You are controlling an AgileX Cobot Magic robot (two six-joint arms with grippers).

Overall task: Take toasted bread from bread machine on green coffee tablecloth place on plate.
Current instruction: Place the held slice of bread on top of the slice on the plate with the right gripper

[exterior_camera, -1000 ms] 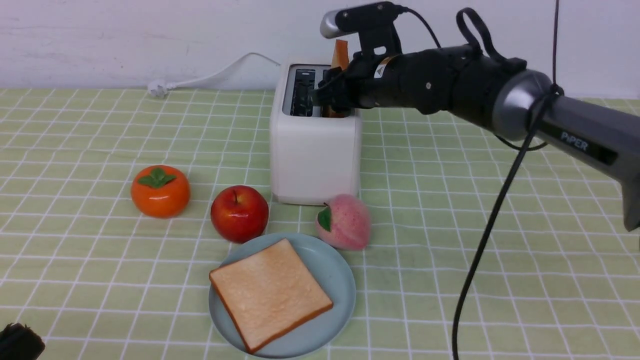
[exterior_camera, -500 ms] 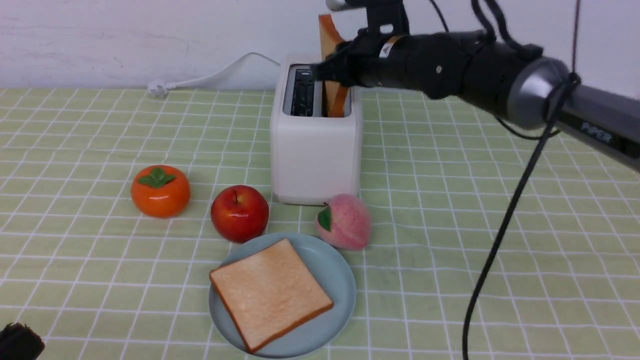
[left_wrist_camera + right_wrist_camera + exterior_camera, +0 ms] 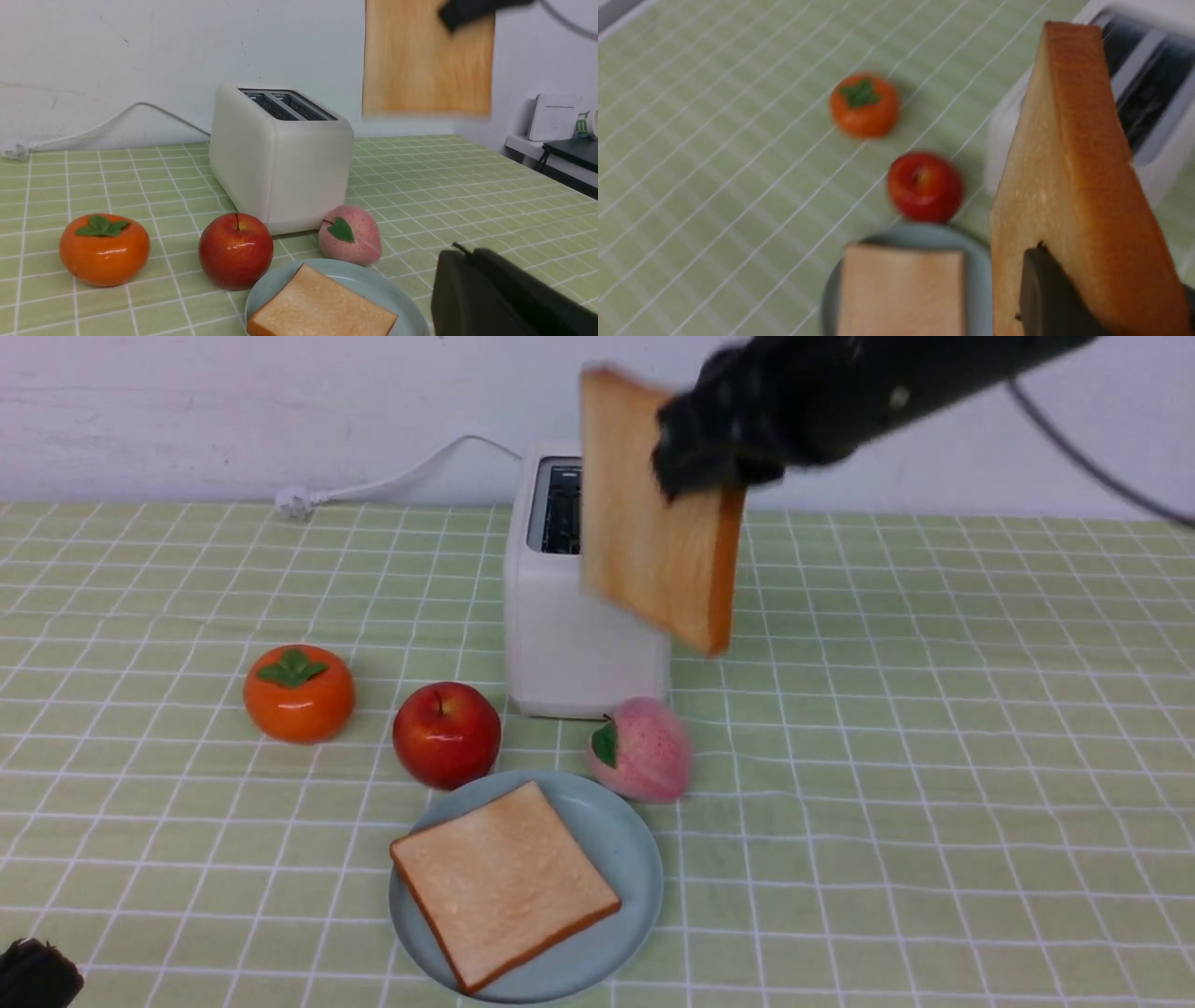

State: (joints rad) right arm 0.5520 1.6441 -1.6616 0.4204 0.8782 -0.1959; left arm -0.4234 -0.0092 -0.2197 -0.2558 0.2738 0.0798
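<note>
My right gripper is shut on one toasted bread slice and holds it upright in the air, in front of and above the white bread machine. The slice is clear of the slots, and both slots look empty in the left wrist view. In the right wrist view a dark finger presses on the slice's face. A second slice lies flat on the blue-grey plate on the green tablecloth. My left gripper is shut and empty, above the table at the near left.
A red apple and a pink peach sit between the bread machine and the plate, with an orange persimmon off to the left. The white power cord runs along the back wall. A side table with a white box stands beyond the table's right edge.
My right gripper has lifted the toast out of the bread machine's right slot and swung it up and forward. The plate, its slice and the fruit have not moved.
</note>
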